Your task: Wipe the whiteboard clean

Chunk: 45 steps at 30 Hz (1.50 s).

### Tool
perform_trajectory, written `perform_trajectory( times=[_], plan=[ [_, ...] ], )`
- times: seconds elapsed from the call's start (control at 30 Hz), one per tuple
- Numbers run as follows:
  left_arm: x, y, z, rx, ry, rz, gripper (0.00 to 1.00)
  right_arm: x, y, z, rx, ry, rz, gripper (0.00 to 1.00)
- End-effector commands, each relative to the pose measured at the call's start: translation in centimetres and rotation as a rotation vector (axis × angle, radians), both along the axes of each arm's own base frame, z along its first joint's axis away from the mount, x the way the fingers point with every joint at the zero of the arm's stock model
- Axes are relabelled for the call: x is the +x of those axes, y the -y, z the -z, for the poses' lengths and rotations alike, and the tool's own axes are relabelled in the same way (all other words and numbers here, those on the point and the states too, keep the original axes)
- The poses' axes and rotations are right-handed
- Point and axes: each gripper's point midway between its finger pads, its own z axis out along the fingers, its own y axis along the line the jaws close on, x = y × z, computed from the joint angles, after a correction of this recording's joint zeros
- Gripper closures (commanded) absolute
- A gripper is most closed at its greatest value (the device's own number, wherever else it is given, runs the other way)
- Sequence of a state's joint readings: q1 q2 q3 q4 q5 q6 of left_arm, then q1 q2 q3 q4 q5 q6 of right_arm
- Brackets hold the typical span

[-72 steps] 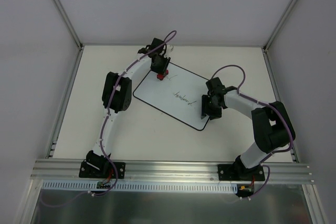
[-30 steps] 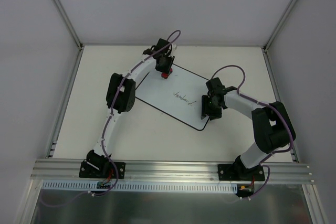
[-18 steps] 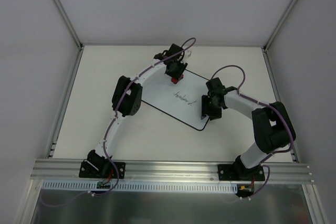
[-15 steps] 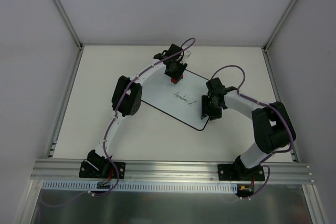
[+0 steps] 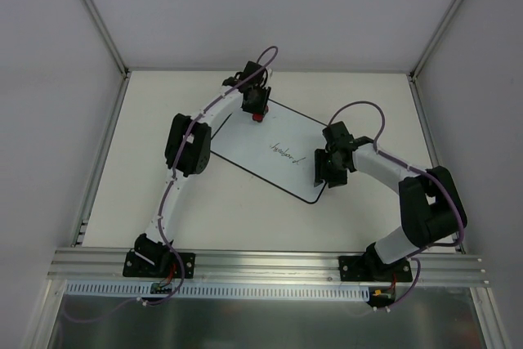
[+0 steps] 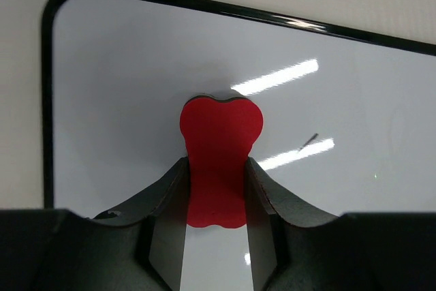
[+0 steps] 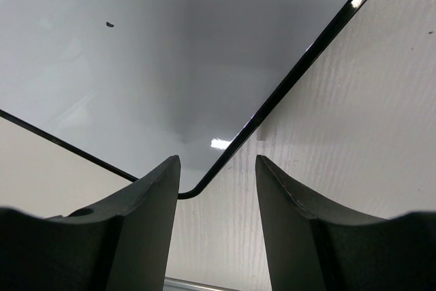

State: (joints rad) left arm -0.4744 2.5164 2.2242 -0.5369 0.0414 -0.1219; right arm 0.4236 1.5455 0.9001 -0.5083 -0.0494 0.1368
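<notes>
Mid-wipe: your left gripper (image 6: 216,163) clamps the red bone-shaped eraser (image 6: 221,127) on the black-rimmed whiteboard (image 6: 122,66); next, reach the dark handwriting (image 5: 283,150) to its right

The whiteboard (image 5: 245,153) lies on the table (image 5: 155,112). The eraser (image 5: 257,118) rests on its far corner between my left gripper's (image 6: 216,168) fingers. My right gripper (image 7: 218,168) stands over its near right corner.

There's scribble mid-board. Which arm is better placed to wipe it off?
Left. The left claw grips the red eraser on the whiteboard near its far corner, a short sweep from the writing. The right claw holds nothing and sits at the board's near corner.
</notes>
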Motion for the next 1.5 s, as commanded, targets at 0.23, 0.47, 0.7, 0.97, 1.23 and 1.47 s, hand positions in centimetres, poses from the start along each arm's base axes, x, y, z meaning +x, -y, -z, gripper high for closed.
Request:
perform_trajectory(
  times=[0.23, 0.47, 0.7, 0.97, 1.23, 1.47],
  plan=[
    [-1.9, -2.0, 1.8, 0.057, -0.095, -0.013, 0.72, -0.6, 0.2, -0.5, -0.006, 0.002, -0.014, 0.47],
    [-4.7, 2.4, 2.4, 0.086, -0.088, 0.155, 0.69, -0.7, 0.2, -0.2, -0.009, -0.006, -0.012, 0.47],
    [-9.9, 5.7, 4.7, 0.088, -0.186, 0.266, 0.73, -0.6, 0.3, -0.3, -0.013, -0.002, -0.011, 0.46],
    [-13.4, 5.6, 4.4, 0.091, -0.279, 0.285, 0.81, -0.6, 0.4, -0.1, -0.016, -0.001, -0.003, 0.47],
    [-15.1, 1.2, 3.1, 0.108, -0.34, 0.135, 0.86, -0.5, 0.6, 0.1, -0.025, 0.002, 0.003, 0.46],
    [-11.5, -5.3, 2.4, 0.155, -0.303, -0.063, 0.87, -0.6, 0.6, 0.3, -0.017, 0.006, 0.019, 0.46]
  ],
)
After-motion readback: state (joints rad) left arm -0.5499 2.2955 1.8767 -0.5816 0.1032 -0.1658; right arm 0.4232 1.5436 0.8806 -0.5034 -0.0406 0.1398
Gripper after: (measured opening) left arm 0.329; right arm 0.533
